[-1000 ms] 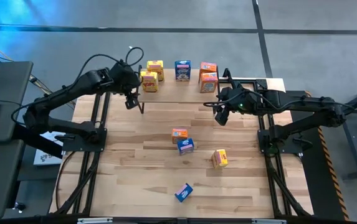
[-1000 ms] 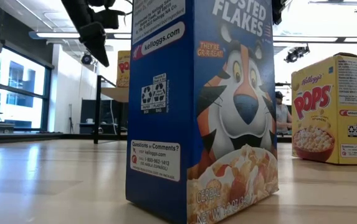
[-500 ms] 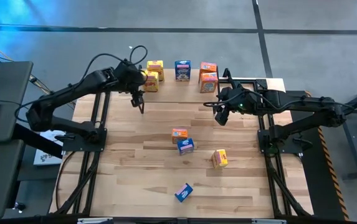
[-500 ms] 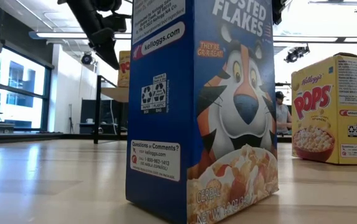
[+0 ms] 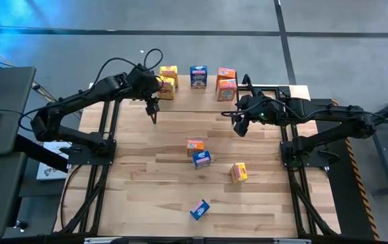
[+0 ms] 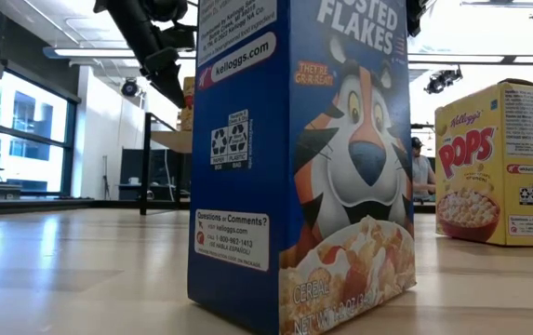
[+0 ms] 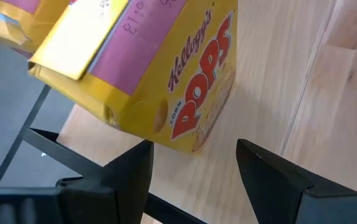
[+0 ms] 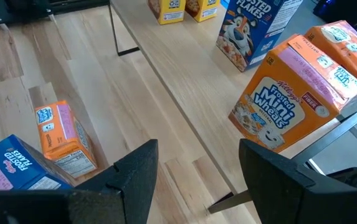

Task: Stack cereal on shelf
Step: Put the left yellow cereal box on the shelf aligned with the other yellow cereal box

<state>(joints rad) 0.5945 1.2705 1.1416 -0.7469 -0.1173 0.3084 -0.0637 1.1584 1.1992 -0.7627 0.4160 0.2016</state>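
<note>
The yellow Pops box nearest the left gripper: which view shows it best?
The left wrist view: the yellow Pops box fills it, print readable, beyond the open left gripper. The high view shows it small; the low view mostly hides it; the right wrist view shows it far off.

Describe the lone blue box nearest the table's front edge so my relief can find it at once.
Start from the wooden table in the high view and go to the edge farthest from the shelf. The blue cereal box lies there alone, turned askew, well apart from the cluster of three boxes mid-table.

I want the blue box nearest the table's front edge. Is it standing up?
Standing: the blue box shows upright in the low view.
</note>
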